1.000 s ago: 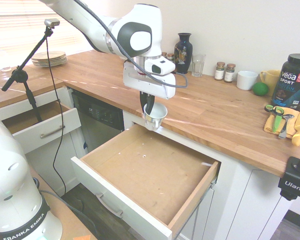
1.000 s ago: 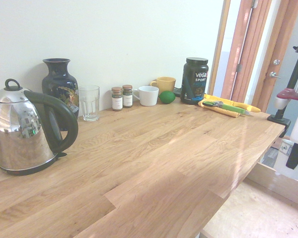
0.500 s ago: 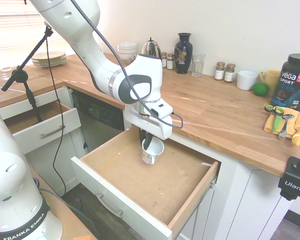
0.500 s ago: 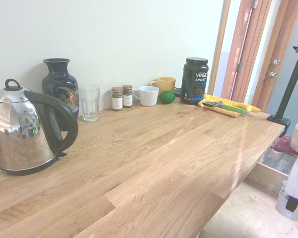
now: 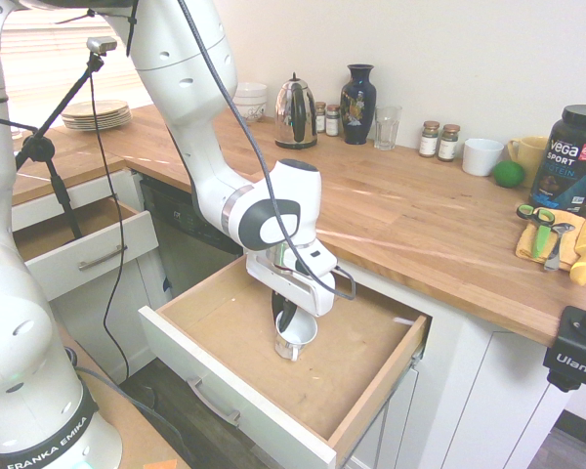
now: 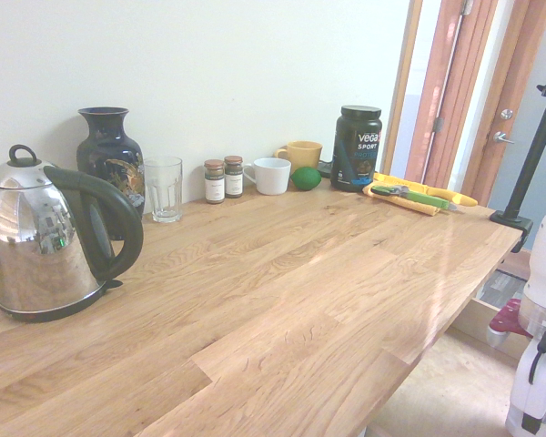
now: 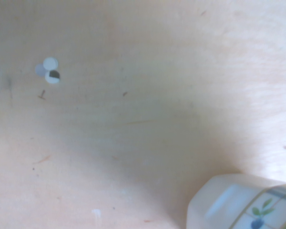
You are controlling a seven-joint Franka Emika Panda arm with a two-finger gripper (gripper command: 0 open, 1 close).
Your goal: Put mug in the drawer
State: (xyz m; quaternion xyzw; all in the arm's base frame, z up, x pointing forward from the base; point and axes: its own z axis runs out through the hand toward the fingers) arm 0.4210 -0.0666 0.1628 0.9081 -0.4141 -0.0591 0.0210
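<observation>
White hand [image 5: 287,327] down inside drawer [image 5: 230,318]

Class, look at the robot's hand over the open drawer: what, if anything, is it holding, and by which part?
The hand holds the mug by its rim, one finger inside the cup, low inside the large drawer.

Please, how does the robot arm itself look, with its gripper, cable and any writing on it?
The arm is glossy white with rounded segments and dark grey joint caps. A black cable runs along it. The gripper has a white boxy body and dark fingers. "FRANKA EMIKA" stands in white on a black band near the picture's bottom left corner.
</observation>
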